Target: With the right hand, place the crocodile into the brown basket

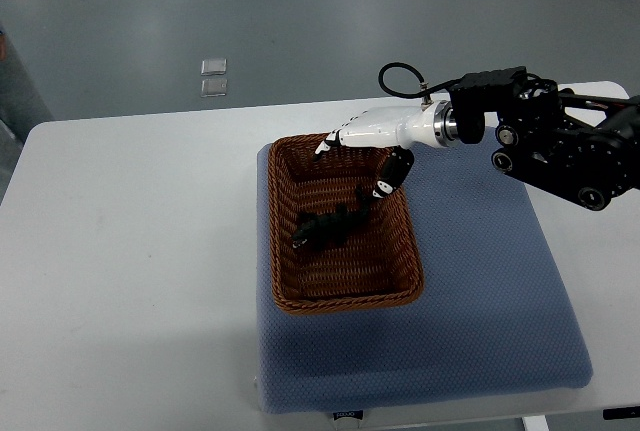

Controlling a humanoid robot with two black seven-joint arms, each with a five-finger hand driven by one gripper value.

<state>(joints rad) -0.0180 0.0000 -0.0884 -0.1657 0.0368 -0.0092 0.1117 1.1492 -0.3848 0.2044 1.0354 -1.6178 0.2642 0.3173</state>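
We see the right hand (368,135) cased in smooth, glossy white plastic, with black segments at the finger joints. Behind it, the forearm (560,151) looks like matt black metal, though at this size it may be hard plastic. Below the hand, the brown basket (345,301) is rough woven wicker. The crocodile (325,226) under the thumb is dark and dull, without shine. Beneath the basket lies a blue pad (480,291) of coarse, grainy cloth. Around it the white table (130,271) is smooth and matt.
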